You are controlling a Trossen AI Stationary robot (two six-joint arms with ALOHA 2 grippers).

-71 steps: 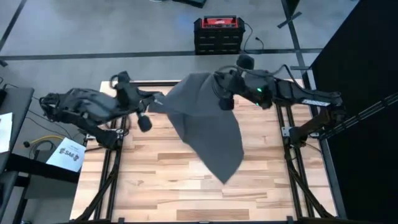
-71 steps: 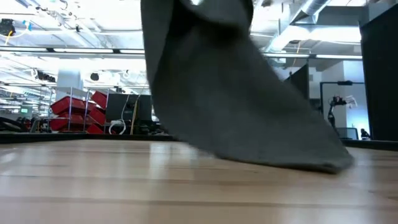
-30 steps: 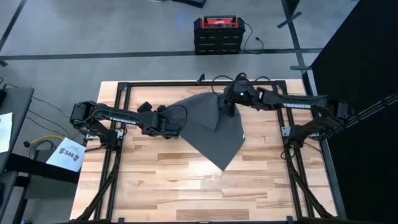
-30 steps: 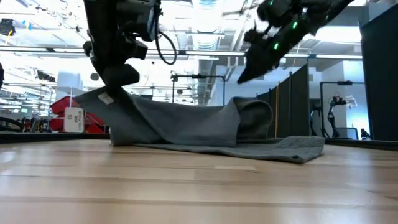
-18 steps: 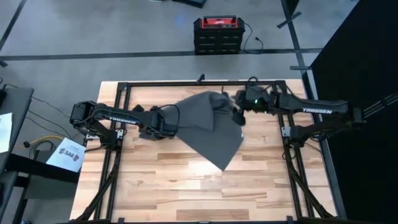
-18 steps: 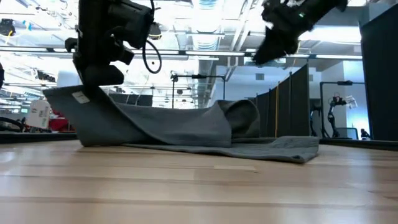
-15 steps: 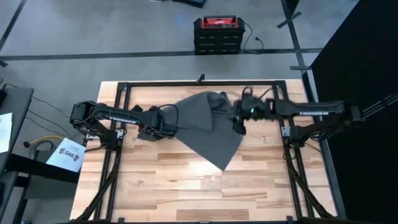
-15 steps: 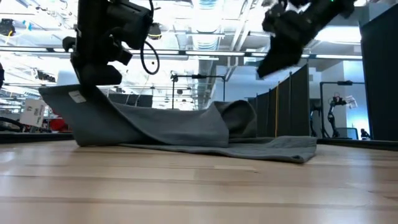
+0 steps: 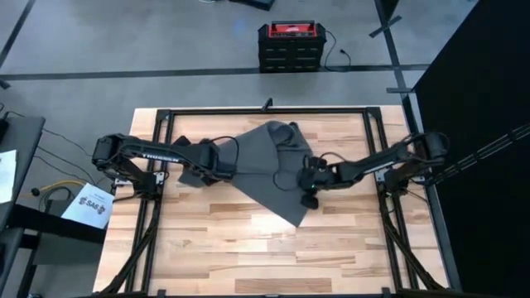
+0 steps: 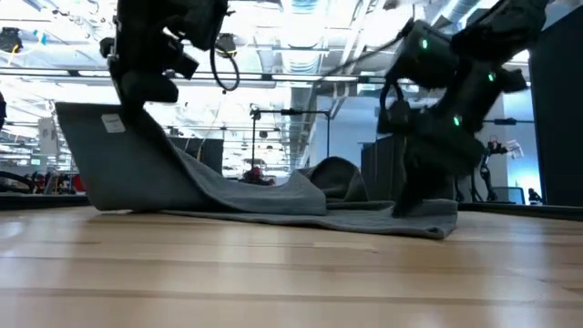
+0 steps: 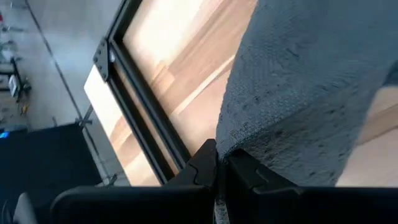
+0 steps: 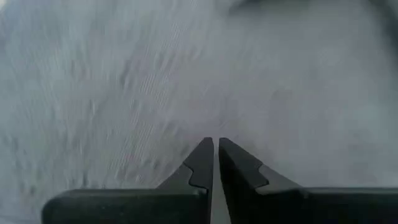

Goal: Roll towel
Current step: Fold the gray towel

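Towel (image 9: 269, 170) spread across table (image 9: 207, 248) middle, bunched at far edge, left corner lifted. Left gripper (image 11: 219, 168) pinching that raised corner, likely to keep cloth taut for flattening. Right gripper (image 9: 308, 184) lowered onto right-hand edge, fingers (image 12: 200, 163) pressed together, seemingly on the fabric to pin it; actual contact hard to confirm.

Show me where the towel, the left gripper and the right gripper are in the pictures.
towel (image 9: 265, 161): high view, flat middle of the cloth.
left gripper (image 9: 222, 170): high view, fingertips at the towel's edge.
right gripper (image 9: 303, 184): high view, fingertips over the cloth.
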